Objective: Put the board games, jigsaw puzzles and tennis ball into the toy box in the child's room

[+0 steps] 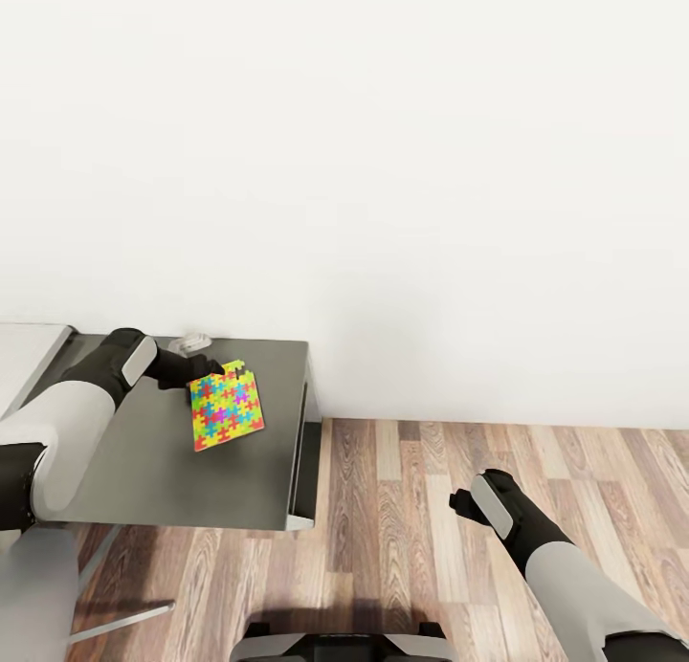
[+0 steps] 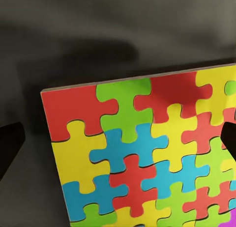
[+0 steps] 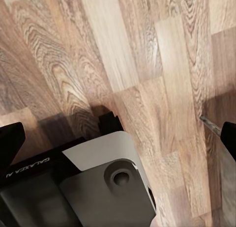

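My left gripper (image 1: pixel 222 373) is open over a jigsaw puzzle (image 1: pixel 227 411) on the dark cabinet (image 1: pixel 144 471). My right gripper (image 1: pixel 463 505) hangs open over the wood floor (image 1: pixel 402 509).

A low dark grey-topped side cabinet (image 1: pixel 191 471) is standing against a plain white wall (image 1: pixel 383 165). Brown wood-plank flooring (image 1: pixel 431 528) is stretching out beside it. A small clear object (image 1: pixel 189 341) is lying at the cabinet's back edge.

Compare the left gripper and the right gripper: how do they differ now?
The left gripper is over the dark grey cabinet top open and empty above a jigsaw puzzle; the right gripper also holds nothing. The left reaches forward; the right hangs low above the wood floor. Both have black fingers.
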